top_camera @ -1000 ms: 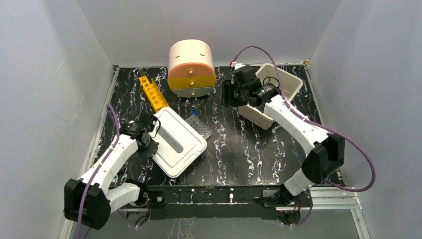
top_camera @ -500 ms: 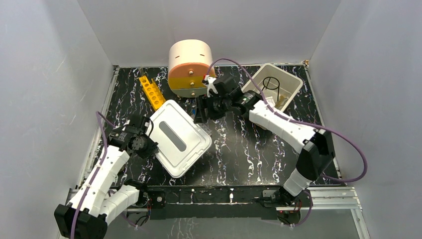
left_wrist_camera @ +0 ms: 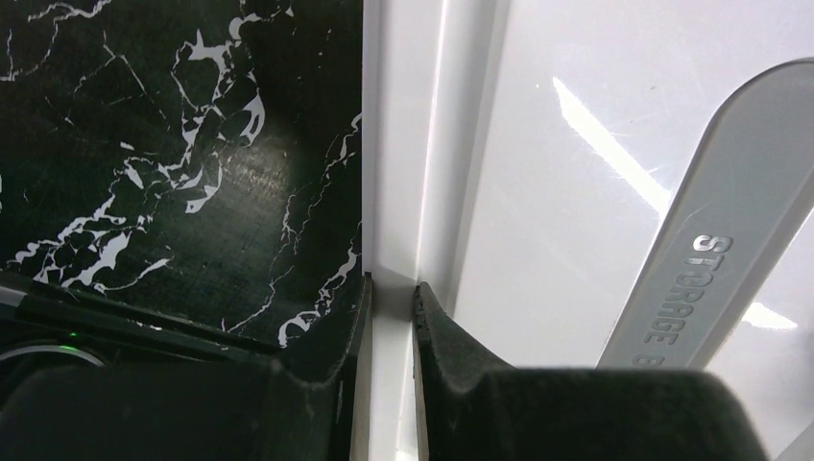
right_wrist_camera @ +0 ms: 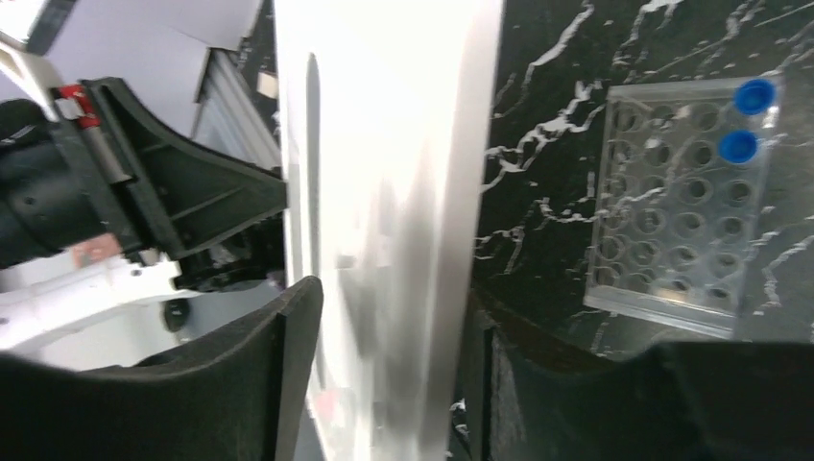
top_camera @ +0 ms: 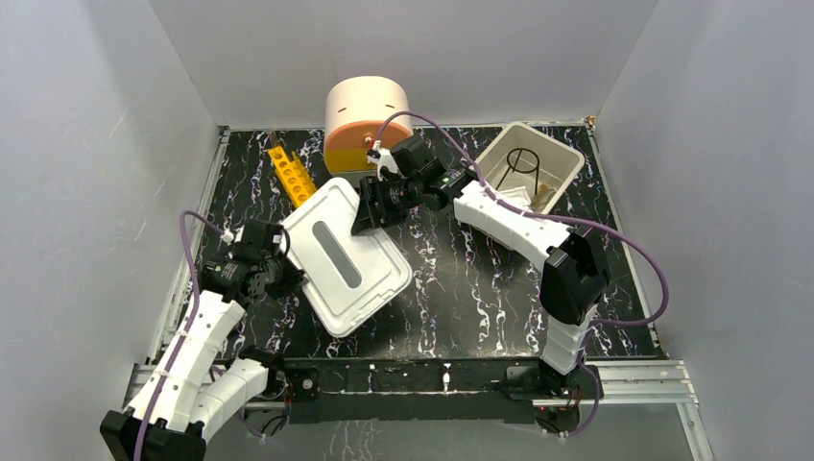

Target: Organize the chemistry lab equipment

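I see a white lid (top_camera: 341, 257) with a grey slot, a black tabletop (top_camera: 461, 279) veined with white marbling, a yellow rack (top_camera: 294, 177), a peach, orange and yellow drawer unit (top_camera: 363, 113), and a clear well plate (right_wrist_camera: 677, 202) carrying two blue caps (right_wrist_camera: 747, 120).

lid (top_camera: 343, 254) centre-left | rack (top_camera: 295, 178) behind it | bin (top_camera: 530, 165) back right

My left gripper (left_wrist_camera: 392, 317) is clamped on the near-left rim of the lid (top_camera: 338, 257), wrist low, arm bent up from its base. My right arm reaches far across, and its gripper (right_wrist_camera: 384, 365) straddles the lid's far edge, fingers either side, not visibly closed.
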Robot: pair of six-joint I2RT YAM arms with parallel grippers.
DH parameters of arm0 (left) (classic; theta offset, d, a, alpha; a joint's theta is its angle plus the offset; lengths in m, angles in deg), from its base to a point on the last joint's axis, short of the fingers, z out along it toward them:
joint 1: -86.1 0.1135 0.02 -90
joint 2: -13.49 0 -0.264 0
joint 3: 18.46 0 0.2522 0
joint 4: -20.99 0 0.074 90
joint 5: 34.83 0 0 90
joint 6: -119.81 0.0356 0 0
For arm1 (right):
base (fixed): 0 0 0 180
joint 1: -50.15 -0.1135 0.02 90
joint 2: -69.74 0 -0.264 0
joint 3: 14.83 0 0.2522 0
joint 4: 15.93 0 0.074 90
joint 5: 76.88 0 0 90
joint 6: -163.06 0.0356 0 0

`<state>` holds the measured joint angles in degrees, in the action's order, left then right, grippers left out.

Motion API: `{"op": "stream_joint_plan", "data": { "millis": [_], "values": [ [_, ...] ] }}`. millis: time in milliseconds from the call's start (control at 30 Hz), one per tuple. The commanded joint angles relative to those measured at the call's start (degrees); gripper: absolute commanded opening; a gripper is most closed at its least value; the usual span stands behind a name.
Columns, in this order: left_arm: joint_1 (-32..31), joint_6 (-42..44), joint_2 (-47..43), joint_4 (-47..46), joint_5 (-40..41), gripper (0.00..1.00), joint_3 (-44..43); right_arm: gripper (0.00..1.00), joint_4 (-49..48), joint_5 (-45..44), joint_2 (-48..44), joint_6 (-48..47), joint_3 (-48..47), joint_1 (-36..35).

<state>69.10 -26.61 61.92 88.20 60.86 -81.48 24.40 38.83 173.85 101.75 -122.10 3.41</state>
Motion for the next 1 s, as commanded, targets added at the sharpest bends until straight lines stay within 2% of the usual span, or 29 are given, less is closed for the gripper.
{"op": "stream_joint_plan", "data": {
  "millis": [0,67,233,333,367,467,600,800,967],
  "values": [
    [0.2,5.2,0.1,-2.9,0.4,0.0,-3.5,0.53,-6.7,8.0,-3.1,5.2,-0.5,2.0],
    [0.2,6.7,0.5,-4.3,0.0,0.0,-4.1,0.4,-10.9,11.5,-4.8,8.4,2.2,3.4],
    [0.2,10.2,2.4,-8.8,-2.7,0.02,-5.9,0.19,-13.7,13.7,-6.3,11.1,3.3,5.5],
    [0.3,11.0,3.3,-10.3,-3.3,0.24,-8.4,0.15,-13.9,12.6,-7.4,11.5,3.1,6.5],
    [0.3,11.3,3.5,-11.0,-3.5,0.39,-9.3,0.14,-14.4,12.1,-8.1,11.7,3.3,7.2],
    [0.2,12.1,4.4,-13.1,-4.4,0.67,-11.9,0.13,-14.9,11.0,-10.3,12.3,4.3,10.3],
    [0.3,14.0,7.1,-15.3,-7.2,0.83,-16.0,0.1,-16.4,11.6,-14.2,13.7,6.5,16.1],
    [0.2,15.6,11.9,-18.4,-12.2,0.91,-20.7,0.08,-17.2,10.4,-20.3,16.0,9.0,25.5],
    [0.3,17.1,17.3,-22.0,-17.1,0.92,-23.2,0.08,-21.3,3.9,-26.2,24.6,14.3,36.1]
  ]
}}
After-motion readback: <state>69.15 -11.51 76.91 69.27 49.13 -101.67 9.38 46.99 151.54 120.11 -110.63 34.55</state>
